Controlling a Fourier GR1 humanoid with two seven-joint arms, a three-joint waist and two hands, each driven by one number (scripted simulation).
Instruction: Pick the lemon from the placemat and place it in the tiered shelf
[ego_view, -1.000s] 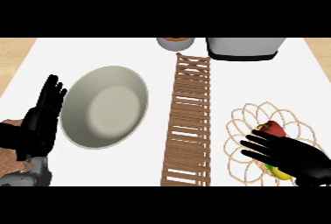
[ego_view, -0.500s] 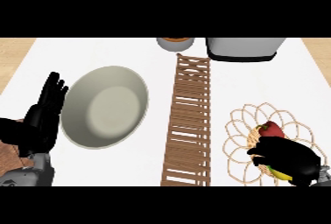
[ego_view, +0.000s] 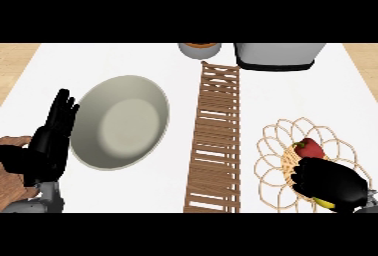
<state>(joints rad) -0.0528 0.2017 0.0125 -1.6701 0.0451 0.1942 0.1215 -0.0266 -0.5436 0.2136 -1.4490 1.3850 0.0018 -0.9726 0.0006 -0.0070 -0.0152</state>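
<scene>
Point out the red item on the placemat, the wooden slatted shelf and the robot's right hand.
red item (ego_view: 311, 148), head view: on its exposed top, above the hand.
wooden slatted shelf (ego_view: 216, 135), head view: on a slat near its middle.
right hand (ego_view: 327, 181), head view: on the back of the curled hand.

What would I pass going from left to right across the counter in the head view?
Left hand → grey bowl → slatted wooden shelf → woven placemat → right hand, curled over a yellow fruit beside a red one.

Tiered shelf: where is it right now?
Head view, center: the tiered shelf runs lengthwise between the bowl on its left and the placemat on its right.
</scene>
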